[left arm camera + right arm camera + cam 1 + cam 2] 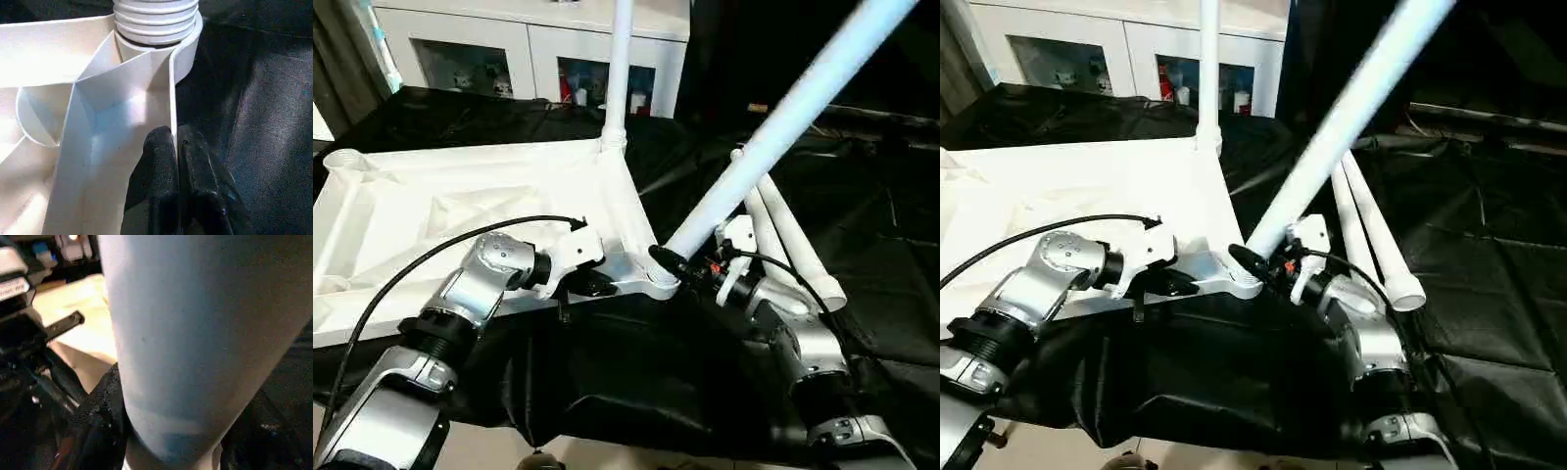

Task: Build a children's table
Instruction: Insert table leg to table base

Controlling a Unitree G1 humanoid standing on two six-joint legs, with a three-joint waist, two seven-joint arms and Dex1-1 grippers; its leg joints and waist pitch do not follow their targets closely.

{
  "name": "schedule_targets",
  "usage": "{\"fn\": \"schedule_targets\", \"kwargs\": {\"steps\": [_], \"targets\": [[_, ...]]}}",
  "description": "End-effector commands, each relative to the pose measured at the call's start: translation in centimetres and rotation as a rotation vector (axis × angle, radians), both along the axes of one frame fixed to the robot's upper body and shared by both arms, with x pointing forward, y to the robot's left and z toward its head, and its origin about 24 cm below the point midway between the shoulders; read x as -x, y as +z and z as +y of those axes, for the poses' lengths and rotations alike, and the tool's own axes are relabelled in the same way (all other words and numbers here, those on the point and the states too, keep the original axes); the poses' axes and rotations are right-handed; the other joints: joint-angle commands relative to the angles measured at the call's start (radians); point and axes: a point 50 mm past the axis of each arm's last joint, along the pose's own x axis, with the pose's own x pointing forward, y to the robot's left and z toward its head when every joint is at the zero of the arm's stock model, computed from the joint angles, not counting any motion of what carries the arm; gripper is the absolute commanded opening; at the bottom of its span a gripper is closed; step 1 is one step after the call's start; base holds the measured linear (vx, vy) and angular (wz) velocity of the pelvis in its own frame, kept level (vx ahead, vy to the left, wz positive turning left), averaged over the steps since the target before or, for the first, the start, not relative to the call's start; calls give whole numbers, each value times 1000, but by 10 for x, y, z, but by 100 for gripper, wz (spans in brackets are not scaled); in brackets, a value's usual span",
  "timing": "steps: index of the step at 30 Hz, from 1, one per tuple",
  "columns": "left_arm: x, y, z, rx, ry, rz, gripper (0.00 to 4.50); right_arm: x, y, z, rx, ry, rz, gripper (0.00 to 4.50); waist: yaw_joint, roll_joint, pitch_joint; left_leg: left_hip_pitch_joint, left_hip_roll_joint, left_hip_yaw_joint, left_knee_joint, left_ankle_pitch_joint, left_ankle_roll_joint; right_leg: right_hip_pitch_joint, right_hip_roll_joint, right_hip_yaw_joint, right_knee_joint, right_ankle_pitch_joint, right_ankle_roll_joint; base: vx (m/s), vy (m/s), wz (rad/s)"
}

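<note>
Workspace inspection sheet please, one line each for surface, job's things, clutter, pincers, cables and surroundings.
Surface: black cloth over the work area.
Job's things: tabletop lies underside up; one leg stands upright in its far corner socket; tilted leg meets the near corner socket; two spare legs lie on the cloth beside it.
Clutter: nothing seen.
Pincers: left pincer shut on the tabletop's edge wall; right pincer grips the tilted leg near its lower end.
Cables: black cable runs along the left arm.
Surroundings: white glass-door cabinet behind.
</note>
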Motion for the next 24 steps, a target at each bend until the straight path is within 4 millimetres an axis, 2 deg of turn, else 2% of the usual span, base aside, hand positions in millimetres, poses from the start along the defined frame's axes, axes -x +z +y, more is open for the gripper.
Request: {"fn": "schedule_targets", "kwargs": {"steps": [1,2,3,5,6,8,9,10,11,12,14,15,20,24], "targets": [[-4,3,5,-50,11,-21,0,9,-24,-5,116,38,120,198,-5,13,-60,7,20,-3,-67,-295,-10,45,-70,48,-86,-297,-168,0,0,0],[-3,2,5,-50,7,-20,0,9,-24,-4,128,48,123,198,-4,16,-60,7,20,-3,-67,-292,-9,44,-71,48,-85,-294,-169,0,0,0],[-2,2,4,-50,2,-18,0,7,-22,-3,151,85,126,198,-5,11,-60,7,21,-2,-66,-290,-6,44,-71,48,-86,-292,-169,0,0,0],[-2,1,4,-48,-1,-17,0,6,-21,-1,172,115,135,198,-5,13,-59,7,20,-3,-66,-287,-5,44,-71,48,-85,-297,-169,0,0,0],[-1,1,3,-47,-3,-15,0,4,-21,-1,189,135,141,198,-5,3,-59,6,20,-2,-65,-282,-1,44,-73,48,-84,-306,-168,0,0,0],[-1,0,4,-46,-5,-14,0,2,-20,0,201,150,146,198,-5,8,-58,6,21,-2,-65,-280,-1,42,-74,49,-86,-316,-165,0,0,0],[-1,0,4,-46,-5,-14,0,1,-19,0,201,151,146,198,-5,7,-58,6,21,-2,-66,-281,-2,43,-73,48,-86,-315,-162,0,0,0],[0,0,4,-46,-5,-14,0,1,-19,0,202,155,148,198,-6,-2,-58,5,21,-1,-65,-280,0,43,-73,48,-87,-318,-159,0,0,0],[0,0,4,-46,-6,-13,0,0,-18,0,203,164,152,198,-4,3,-59,7,22,-3,-66,-277,-1,42,-74,49,-85,-318,-159,0,0,0],[0,0,4,-45,-7,-12,0,-1,-17,-1,206,178,159,198,-5,-1,-59,6,22,-3,-65,-279,0,41,-74,48,-85,-321,-160,0,0,0],[2,0,5,-45,-24,-3,0,-2,-18,-1,215,200,176,198,-5,0,-59,8,23,-2,-66,-283,-2,40,-73,48,-85,-318,-162,0,0,0],[3,-1,4,-45,-34,0,0,-2,-18,-1,219,208,181,198,-6,-4,-61,7,23,-2,-65,-280,-2,41,-74,49,-84,-307,-165,0,0,0],[6,-2,3,-48,-78,15,0,1,-22,-2,233,258,205,198,-4,-2,-63,5,23,-1,-65,-252,5,45,-73,48,-78,-250,-178,0,0,0],[11,-1,-1,-49,-179,32,0,5,-29,-6,278,328,242,198,-4,1,-62,6,23,-1,-65,-267,5,44,-73,48,-80,-257,-182,0,0,0]]}}
